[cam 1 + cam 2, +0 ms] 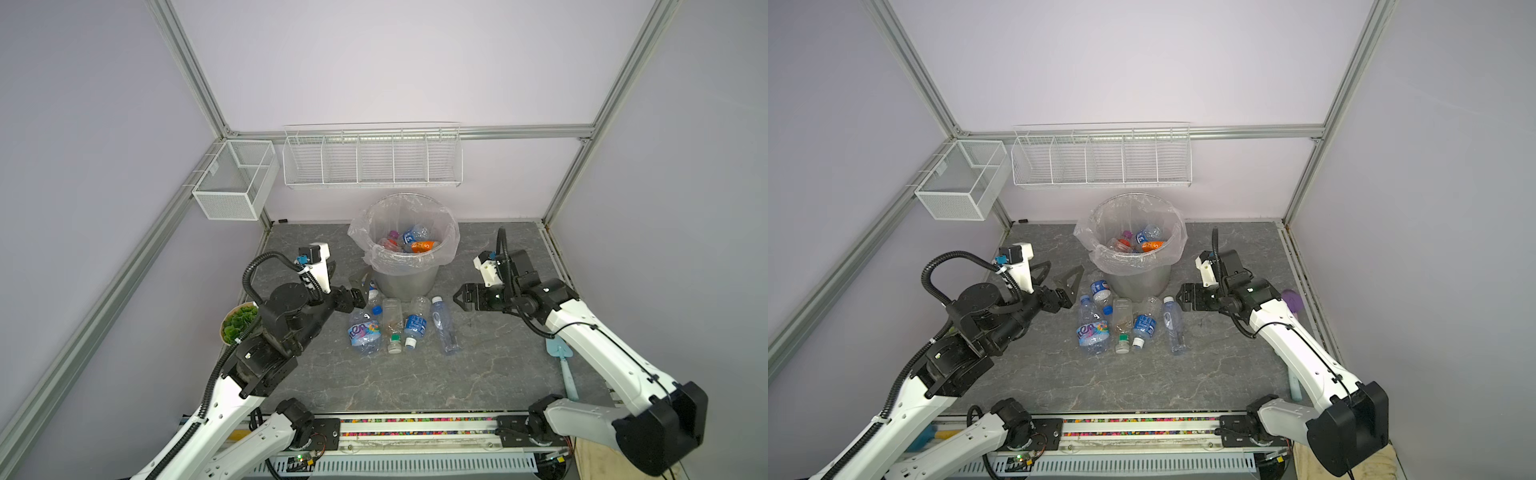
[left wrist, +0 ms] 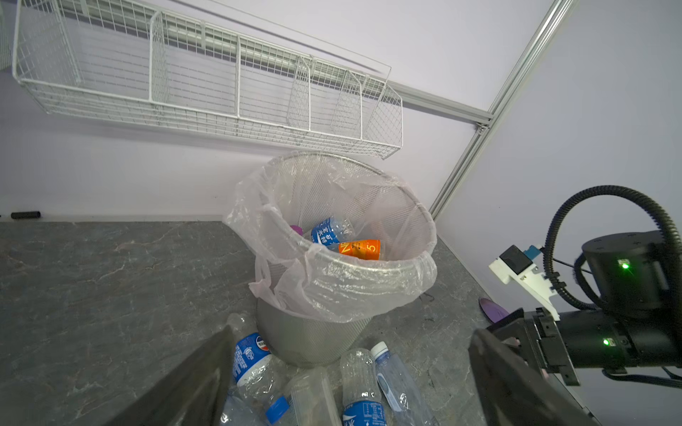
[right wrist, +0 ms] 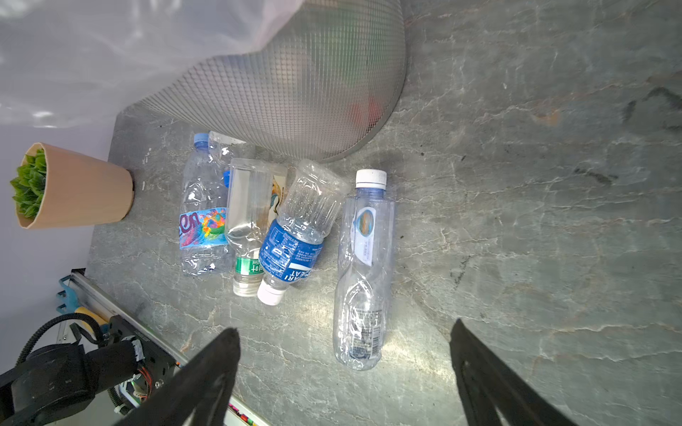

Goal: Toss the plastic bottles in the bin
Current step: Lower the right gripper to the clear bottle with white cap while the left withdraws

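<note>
On the grey marbled bench (image 1: 374,386), nearer its front edge than the rest, a huddle of loose plastic bottles (image 1: 392,322) lay on their sides: one with a many-coloured label (image 1: 363,330), a clear one with a green neck band, a blue-labelled one (image 1: 415,324) leaning on it, and a taller white-capped one (image 1: 444,326) a little apart on the right. A light blue scraper (image 1: 559,351) lay near the right edge and a potted plant (image 1: 239,322) stood at the left edge. The left gripper (image 1: 1064,270) hung with its jaws spread wide and nothing in them, well above the level of another blue-labelled bottle (image 1: 1100,291) at the foot of the bin. The right gripper (image 1: 457,297) was likewise wide open and empty, near the white-capped bottle but not touching it. Behind the huddle, toward the middle of the far edge, stood the bin (image 1: 405,284), its clear bag folded over the rim, with several bottles inside (image 1: 415,241), blue and orange labels showing. White wire baskets (image 1: 372,160) hung on the wall beyond.
</note>
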Controlling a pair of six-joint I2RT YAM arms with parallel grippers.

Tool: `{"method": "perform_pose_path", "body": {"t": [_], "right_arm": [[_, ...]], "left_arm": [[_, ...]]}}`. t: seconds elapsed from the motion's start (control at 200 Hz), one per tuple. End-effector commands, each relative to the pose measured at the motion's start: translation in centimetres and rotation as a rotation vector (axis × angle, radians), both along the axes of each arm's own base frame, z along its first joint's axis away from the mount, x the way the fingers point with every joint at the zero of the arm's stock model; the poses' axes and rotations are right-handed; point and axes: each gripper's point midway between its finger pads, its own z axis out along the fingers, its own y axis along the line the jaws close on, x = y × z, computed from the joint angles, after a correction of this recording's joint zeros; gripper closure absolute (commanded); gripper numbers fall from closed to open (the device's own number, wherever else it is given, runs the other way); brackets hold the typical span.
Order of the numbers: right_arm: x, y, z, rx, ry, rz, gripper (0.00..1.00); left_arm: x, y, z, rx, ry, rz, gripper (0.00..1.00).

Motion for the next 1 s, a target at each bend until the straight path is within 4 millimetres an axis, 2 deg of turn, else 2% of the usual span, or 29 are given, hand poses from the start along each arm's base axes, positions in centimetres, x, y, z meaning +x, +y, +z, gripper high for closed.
{"method": "perform_pose_path", "body": {"t": [0.0, 0.165, 0.36, 0.59, 0.995], "right_arm": [[-0.2, 0.8, -1.5, 0.020, 0.043, 0.010, 0.07], [-0.5, 1.7, -3.3, 0.017, 0.094, 0.036, 0.06], [-0.4, 2.4, -5.6, -0.014, 0.155, 0.034, 0.03], [-0.3, 3.0, -8.1, -0.058, 0.209, 0.006, 0.00], [-0.5, 3.3, -11.7, -0.167, 0.254, -0.013, 0.07]], "left_arm": [[-0.6, 0.0, -1.8, -0.060, 0.065, -0.005, 0.03], [-1.1, 0.1, -4.8, -0.090, 0.132, -0.005, 0.04], [-1.5, -0.1, -6.8, -0.114, 0.171, -0.009, 0.05], [-1.9, -0.1, -7.4, -0.115, 0.179, -0.010, 0.05], [-2.7, 0.8, -8.0, -0.146, 0.185, 0.002, 0.06]]}}
